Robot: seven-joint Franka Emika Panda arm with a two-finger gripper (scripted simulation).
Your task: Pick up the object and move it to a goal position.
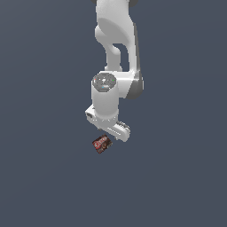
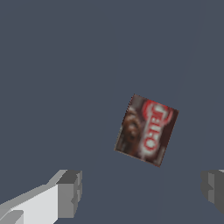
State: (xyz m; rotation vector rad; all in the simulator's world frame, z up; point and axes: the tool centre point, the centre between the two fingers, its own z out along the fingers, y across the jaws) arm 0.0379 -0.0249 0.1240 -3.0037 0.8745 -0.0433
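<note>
Box [image 2: 146, 130]: small, flat, dark brown with a red and white label, lying on the plain grey floor [image 2: 65, 65]; it sits ahead of the jaws, not between them, turned askew to their line
Handling: likely light and stiff, maybe slick on its printed face; best pinched across its two longer opposite edges
Gripper [image 2: 142, 190]: jaws spread wide, far wider than the box, holding nothing, touching nothing
</note>
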